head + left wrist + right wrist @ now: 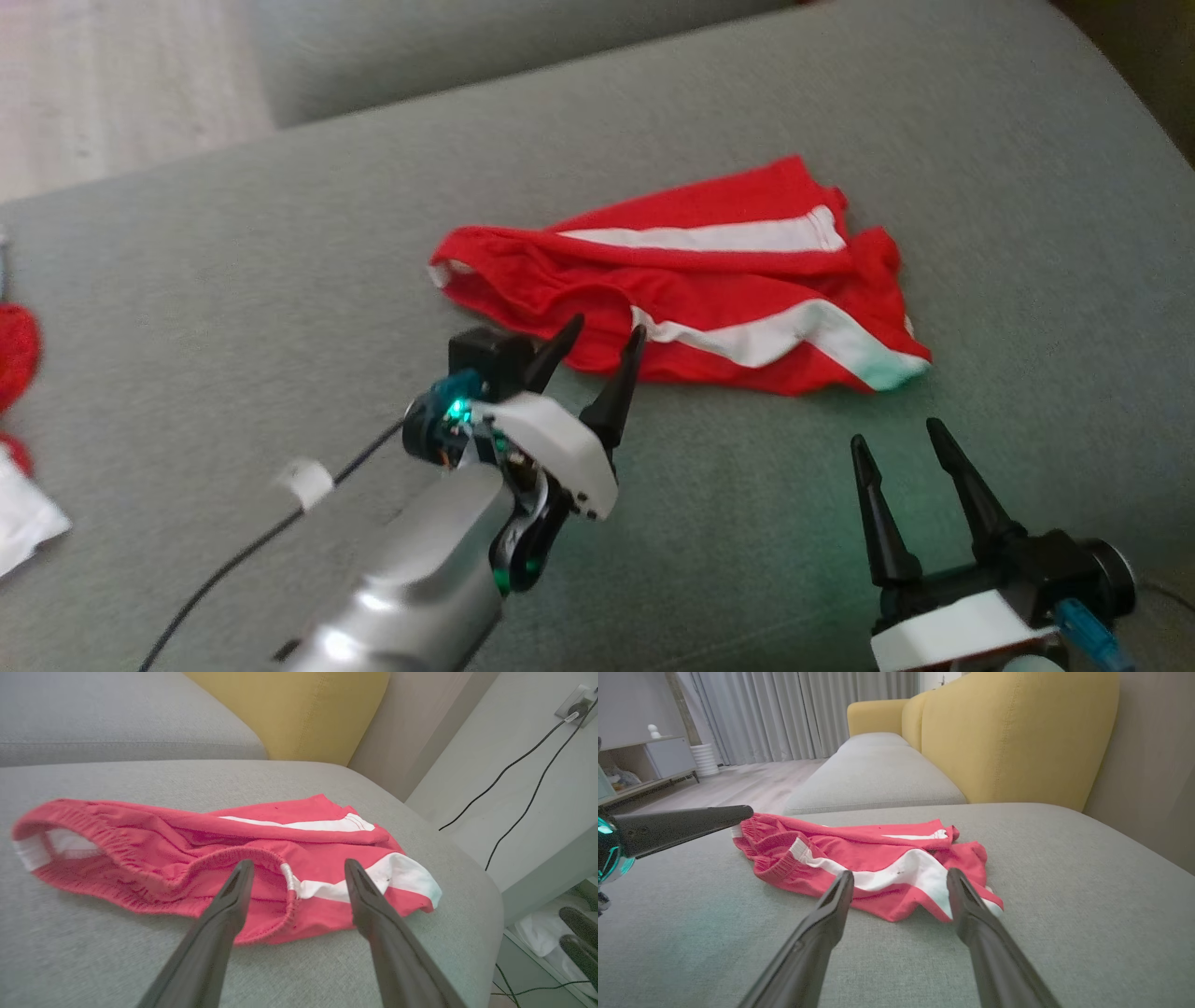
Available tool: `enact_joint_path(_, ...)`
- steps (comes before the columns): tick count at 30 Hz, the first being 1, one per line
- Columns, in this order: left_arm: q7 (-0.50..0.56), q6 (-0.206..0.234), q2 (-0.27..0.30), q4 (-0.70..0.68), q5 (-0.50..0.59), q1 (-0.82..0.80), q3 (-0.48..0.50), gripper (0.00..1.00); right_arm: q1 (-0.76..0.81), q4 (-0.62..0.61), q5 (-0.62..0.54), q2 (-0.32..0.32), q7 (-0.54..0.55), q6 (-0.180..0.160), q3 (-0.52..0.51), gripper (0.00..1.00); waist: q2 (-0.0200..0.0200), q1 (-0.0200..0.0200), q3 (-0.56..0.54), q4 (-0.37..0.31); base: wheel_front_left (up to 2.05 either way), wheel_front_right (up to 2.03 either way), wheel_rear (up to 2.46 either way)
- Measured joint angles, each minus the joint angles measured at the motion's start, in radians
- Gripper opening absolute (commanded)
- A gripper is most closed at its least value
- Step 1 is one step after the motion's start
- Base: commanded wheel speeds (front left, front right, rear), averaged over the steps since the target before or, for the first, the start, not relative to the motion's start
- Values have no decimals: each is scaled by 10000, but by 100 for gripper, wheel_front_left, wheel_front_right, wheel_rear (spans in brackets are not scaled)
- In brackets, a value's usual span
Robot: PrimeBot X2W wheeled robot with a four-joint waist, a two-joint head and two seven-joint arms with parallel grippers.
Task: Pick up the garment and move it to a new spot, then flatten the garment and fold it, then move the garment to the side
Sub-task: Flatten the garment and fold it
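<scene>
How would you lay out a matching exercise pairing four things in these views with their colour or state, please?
Things:
1. garment
2. left end effector
3. right end effector
4. sofa backrest

Colour or state:
a. yellow
b. open, tips at the waistband
c. red with white stripes
d. open, short of the garment

Pairs: 1-c, 2-b, 3-d, 4-a.

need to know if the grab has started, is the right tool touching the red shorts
Apart. In the head view a strip of bare grey cushion lies between the fingertips of the right tool and the near hem of the red shorts.
</scene>
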Motion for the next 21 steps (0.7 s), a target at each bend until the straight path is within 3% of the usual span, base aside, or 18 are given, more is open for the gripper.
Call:
enact_joint_path(8, -113, 127, -13, 928, -1333, -1019, -1041, 100, -193, -2, 90, 0, 0, 0, 92, 100, 0, -1, 824, -681, 0, 0, 0)
enact_joint_path(15, -523, 259, -10, 1358, -1988, -1646, -1783, 100, -392, -69, 174, 0, 0, 0, 132, 100, 0, -1, 1276, -855, 0, 0, 0)
enact_joint_path(16, -552, 259, -12, 1415, -2079, -1715, -1875, 96, -425, -81, 176, 0, 0, 0, 140, 100, 0, -1, 1321, -855, 0, 0, 0)
enact_joint_path(17, -552, 259, -12, 1465, -2190, -1770, -1946, 51, -444, -82, 176, 0, 0, 0, 138, 100, 0, -1, 1351, -849, 0, 0, 0)
enact_joint_path(19, -550, 244, -6, 1496, -2410, -1827, -2184, 24, -452, -82, 198, 0, 0, -2, 132, 100, 0, -2, 1386, -805, 0, 0, 0)
enact_joint_path(20, -529, 182, -8, 1496, -2499, -1827, -2314, 1, -452, -82, 228, 0, 0, -2, 130, 100, 0, -2, 1393, -779, 0, 0, 0)
enact_joint_path(21, -428, 69, -6, 1494, -2598, -1826, -2487, 0, -453, -82, 265, 0, 0, -2, 127, 100, 0, -2, 1394, -749, 0, 0, 0)
